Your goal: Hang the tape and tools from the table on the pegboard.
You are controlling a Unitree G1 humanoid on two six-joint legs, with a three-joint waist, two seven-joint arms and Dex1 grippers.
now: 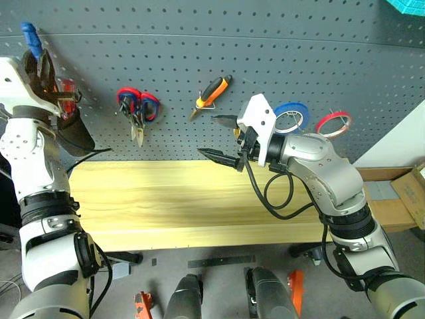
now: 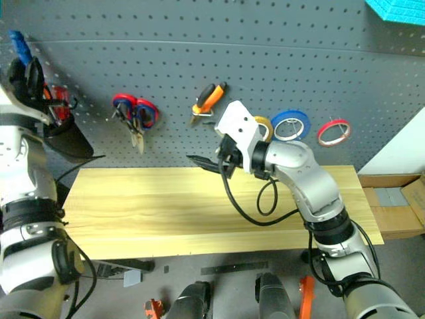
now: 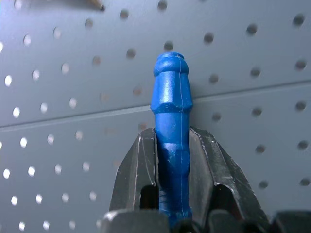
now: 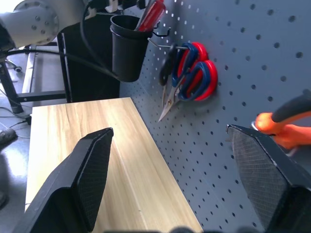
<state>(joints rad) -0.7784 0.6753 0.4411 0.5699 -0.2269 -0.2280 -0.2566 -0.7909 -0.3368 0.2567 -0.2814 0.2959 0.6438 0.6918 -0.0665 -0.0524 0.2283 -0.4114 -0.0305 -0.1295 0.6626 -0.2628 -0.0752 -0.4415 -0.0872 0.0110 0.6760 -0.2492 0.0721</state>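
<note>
Left gripper point(image 3: 172, 160) clamped on the blue screwdriver point(image 3: 171, 121) at the pegboard point(image 1: 279, 60), right gripper point(image 1: 222, 138) spread empty; pliers point(image 1: 212, 94), scissors and tape rolls already hang.

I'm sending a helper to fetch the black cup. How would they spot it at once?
Look at the grey pegboard above the wooden table. At its far left end hangs the black cup, left of the red-and-blue scissors. It is the only container there, with red handles poking out.

Even, bright indoor light with soft shadows; the desk point(image 1: 166, 199) shows mild sheen. In the right wrist view the near jaws and pliers point(image 4: 286, 128) are blurred.
</note>
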